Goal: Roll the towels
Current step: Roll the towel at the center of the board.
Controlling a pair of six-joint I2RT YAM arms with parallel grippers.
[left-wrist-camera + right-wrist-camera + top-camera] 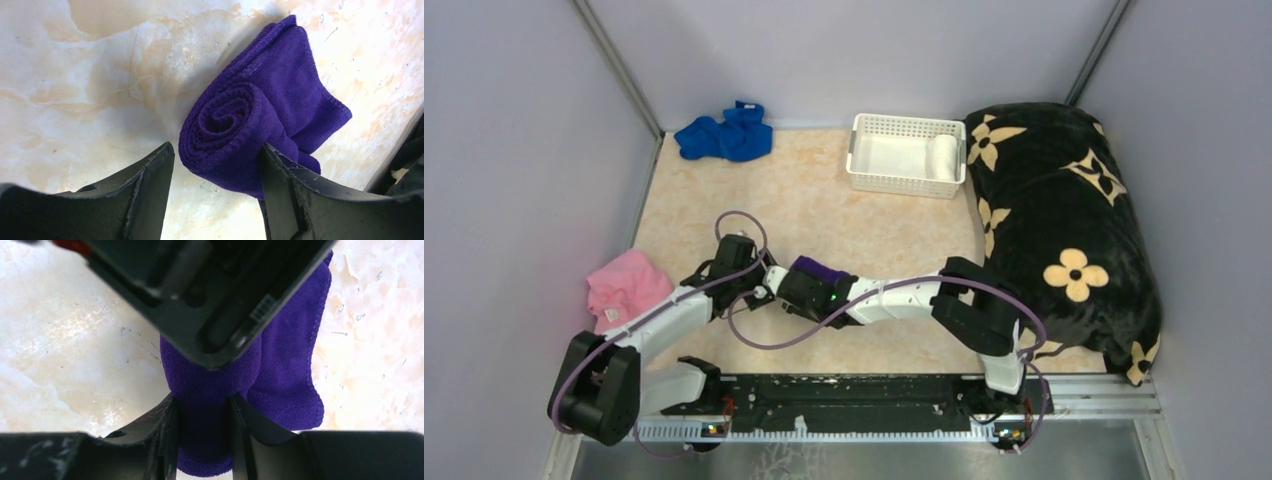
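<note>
A dark purple towel (260, 100), partly rolled into a spiral with a loose tail behind, lies on the marble tabletop (824, 200). My left gripper (215, 157) is open around the roll's end: its right finger (285, 190) touches the cloth and its left finger (150, 185) stands apart. My right gripper (202, 410) is shut on the purple towel (210, 390), squeezing the roll from the opposite side. In the top view both grippers (762, 290) (789, 288) meet at the purple towel (819, 268). A bright blue towel (724, 135) lies crumpled at the back left. A rolled cream-white towel (944, 155) rests in a basket.
The white plastic basket (864, 150) stands at the back centre. A big black plush blanket with beige flowers (1064, 230) fills the right side. A pink cloth (624, 285) sits at the left edge. Grey walls close in the table.
</note>
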